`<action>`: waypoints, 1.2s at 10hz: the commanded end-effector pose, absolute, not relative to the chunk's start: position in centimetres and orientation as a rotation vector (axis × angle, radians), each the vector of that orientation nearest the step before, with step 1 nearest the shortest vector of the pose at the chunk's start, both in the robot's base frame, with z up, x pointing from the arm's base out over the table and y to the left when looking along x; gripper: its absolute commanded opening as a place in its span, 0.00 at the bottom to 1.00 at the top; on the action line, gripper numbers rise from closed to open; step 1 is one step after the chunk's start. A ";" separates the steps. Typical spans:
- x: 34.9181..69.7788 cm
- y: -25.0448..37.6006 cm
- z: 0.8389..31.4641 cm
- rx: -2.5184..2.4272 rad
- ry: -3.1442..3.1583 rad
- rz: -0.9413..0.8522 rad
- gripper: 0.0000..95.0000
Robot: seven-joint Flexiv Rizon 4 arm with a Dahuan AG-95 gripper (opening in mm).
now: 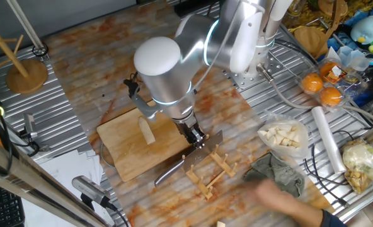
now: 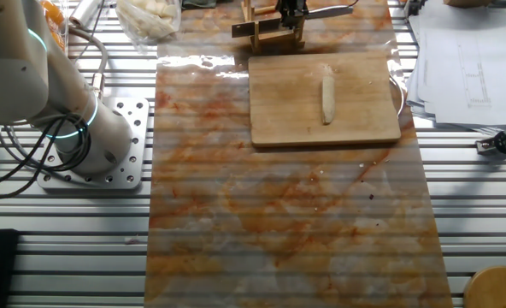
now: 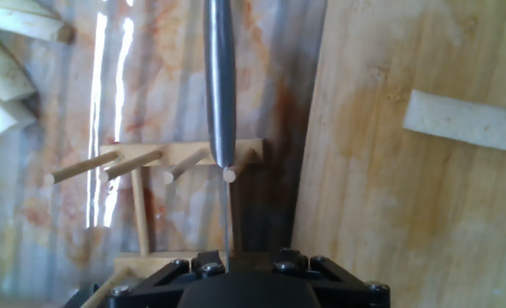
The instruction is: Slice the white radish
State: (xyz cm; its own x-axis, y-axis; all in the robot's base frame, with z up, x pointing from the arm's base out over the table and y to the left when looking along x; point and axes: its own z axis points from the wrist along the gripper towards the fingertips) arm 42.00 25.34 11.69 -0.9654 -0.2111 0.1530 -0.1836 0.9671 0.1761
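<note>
- So the gripper [image 1: 196, 139] sits at the wooden rack [image 1: 210, 170], apparently clamped on the knife [image 1: 188, 157], with the fingers themselves in view.
- A cut piece of white radish [image 2: 327, 95] lies on the cutting board [image 2: 279, 120]; more cut pieces in the bag.
- Next move probably means lifting the knife clear, then swinging it over the radish.
- Hand view alone shows the blade edge-on between the pegs.
</note>
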 end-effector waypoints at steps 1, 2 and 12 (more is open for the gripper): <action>42.0 25.4 11.7 0.321 -2.904 -0.249 0.40; 42.0 25.4 11.7 0.319 -2.905 -0.249 0.40; 42.0 27.7 8.0 0.344 -2.910 -0.251 0.40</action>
